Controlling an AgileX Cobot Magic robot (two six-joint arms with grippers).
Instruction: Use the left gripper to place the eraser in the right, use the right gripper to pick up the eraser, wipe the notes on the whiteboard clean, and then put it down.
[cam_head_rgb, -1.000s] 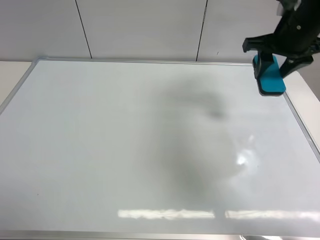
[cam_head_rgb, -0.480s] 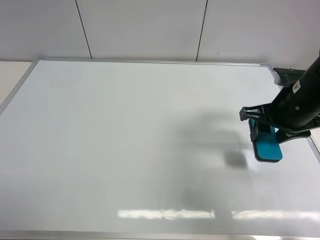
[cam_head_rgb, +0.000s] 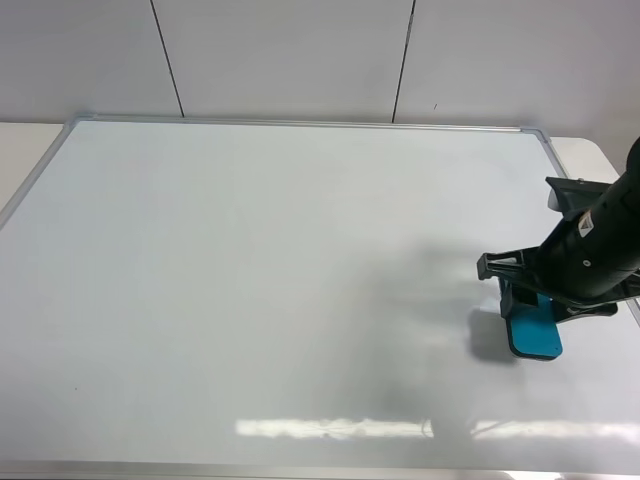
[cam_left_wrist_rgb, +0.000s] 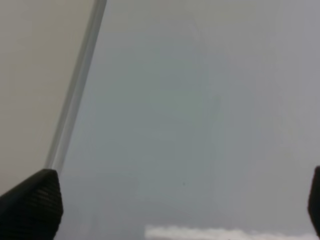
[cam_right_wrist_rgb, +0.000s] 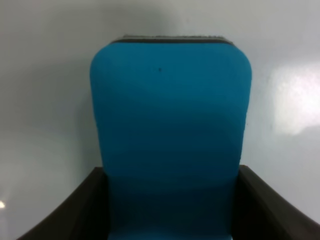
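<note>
Nothing else lies on the whiteboard (cam_head_rgb: 250, 290) besides the eraser (cam_head_rgb: 534, 332) & the right gripper (cam_head_rgb: 530, 300) w/ its arm; no red scribble can be made out anywhere on the white face in the high view. Nothing stands btw the eraser & the rest of the board. The black arm leans in from the right edge of the high view, crossing the frame's right rail, and hides the top part of the eraser.

The eraser sits near the board's right rail, toward the front, teal block low over or on the glossy face w/ a grey shadow just to its left; contact can't be judged from above. The right gripper is clenched on it: in the right wrist view the black fingers (cam_right_wrist_rgb: 80, 210) press both long sides of the eraser (cam_right_wrist_rgb: 170, 130), the dark felt strip showing at its far end vs the white surface.

The left gripper (cam_left_wrist_rgb: 180, 205) is spread wide, fingertips (cam_left_wrist_rgb: 32, 207) at opposite edges of its wrist view, nothing btw them; below it the whiteboard (cam_left_wrist_rgb: 200, 100) & its silver frame rail (cam_left_wrist_rgb: 75, 90), beige table beyond.

Surface: glossy, w/ a streak of lamp glare along the front. Thin silver frame all round. Behind: pale wall panels w/ dark seams.
</note>
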